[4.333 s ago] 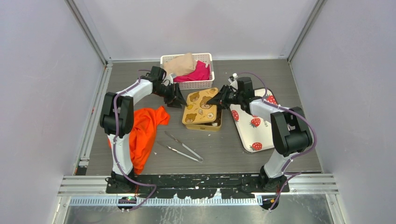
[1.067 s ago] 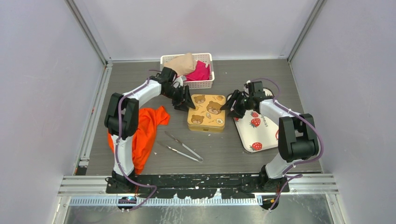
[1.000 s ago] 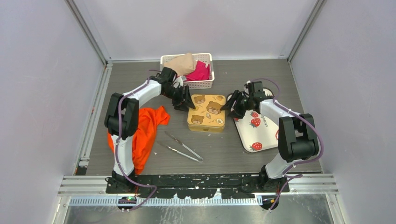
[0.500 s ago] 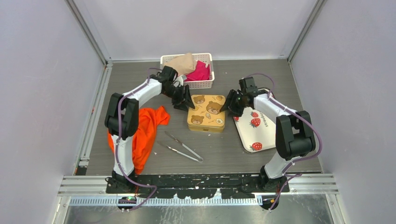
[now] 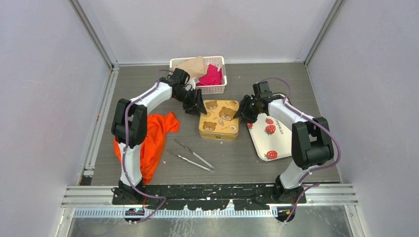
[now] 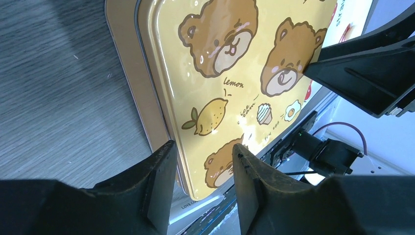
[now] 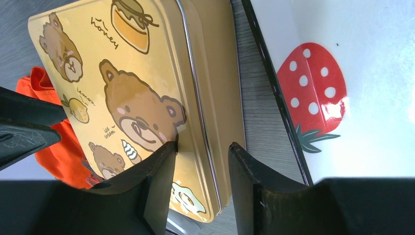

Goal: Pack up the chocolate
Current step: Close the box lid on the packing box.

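As the square gold bear-printed tin [image 5: 219,118] lies closed at centre frame, the left gripper [image 5: 196,107] and right gripper [image 5: 241,113] flank it, jaws spread over opposite edges. Where the chocolate lies cannot be told.

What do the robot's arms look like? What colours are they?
The left arm and the right arm are white tubes with chunky black joints. A thin purple cable loops along each one. Each ends in black jaws made of two flat, wedge-shaped fingers with dull, slightly scuffed faces.

Two pincers [image 5: 197,107] [image 5: 242,113], one tin [image 5: 220,119], one tray [image 5: 274,139]
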Available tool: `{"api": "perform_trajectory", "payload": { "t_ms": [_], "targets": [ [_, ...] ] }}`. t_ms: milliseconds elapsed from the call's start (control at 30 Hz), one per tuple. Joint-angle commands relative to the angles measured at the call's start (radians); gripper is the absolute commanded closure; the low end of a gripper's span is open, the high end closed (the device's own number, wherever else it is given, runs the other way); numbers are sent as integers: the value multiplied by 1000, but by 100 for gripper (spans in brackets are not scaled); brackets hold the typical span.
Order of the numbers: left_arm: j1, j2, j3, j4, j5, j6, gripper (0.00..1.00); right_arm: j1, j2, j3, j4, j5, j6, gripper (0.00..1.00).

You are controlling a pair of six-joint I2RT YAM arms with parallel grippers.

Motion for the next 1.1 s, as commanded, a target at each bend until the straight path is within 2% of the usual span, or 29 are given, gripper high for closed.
{"api": "perform_trajectory", "payload": {
  "t_ms": [0,600,1067],
  "targets": [
    [-7,-31,47,-3,24,10,54,0,-17,30,13,24,4,52],
    [-16,-27,43,12,49,-2,63,0,-49,6,36,16,21,68],
    [-24,-43,42,11,47,-4,64,1,-85,-5,27,41,22,71]
  ]
}}
